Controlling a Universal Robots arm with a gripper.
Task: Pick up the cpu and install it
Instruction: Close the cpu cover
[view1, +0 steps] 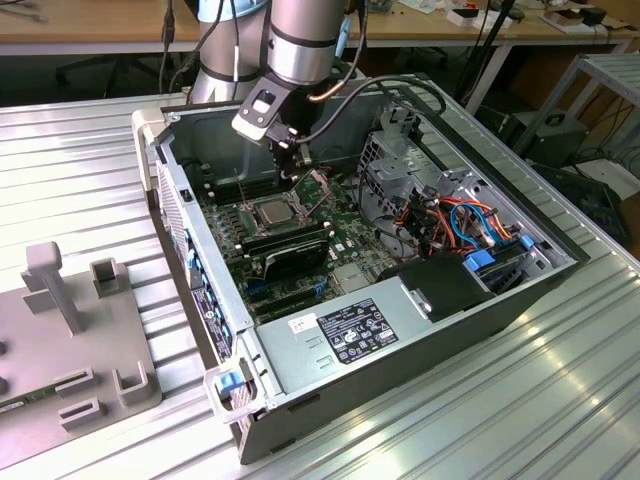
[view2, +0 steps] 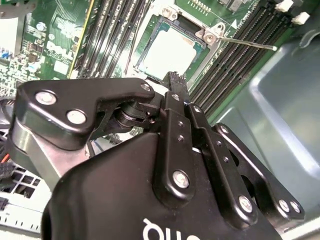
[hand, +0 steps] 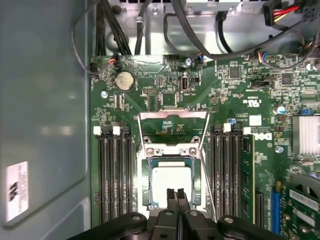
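- The cpu (hand: 170, 182) is seen lying flat in the socket of the motherboard (hand: 165, 100), pale metal top upward. The hinged load frame (hand: 173, 122) is swung open beside it.
- The gripper (hand: 176, 193) is held over one edge of the chip. Its two fingertips (hand: 172, 196) are drawn together with only a sliver between them, and nothing is seen clamped there.
- The chip is judged light, thin and stiff, with a smooth lid that could slip. Its underside and the socket contacts are judged fragile, so two opposite edges are the safest hold, and the chip is best kept level.
- In the second wrist view the thin socket lever (view2: 245, 42) is seen standing out to one side of the chip.
- The socket is flanked closely by rows of memory slots (hand: 112, 175), so little room is left around it.
- In the exterior view the open computer case (view1: 200, 260) is laid on a ribbed metal table (view1: 80, 150), and loose cables (view1: 450, 215) are bundled inside it.
- A grey fixture (view1: 70, 330) stands at the exterior view's left, apart from the case, and workbenches (view1: 100, 20) are seen behind.
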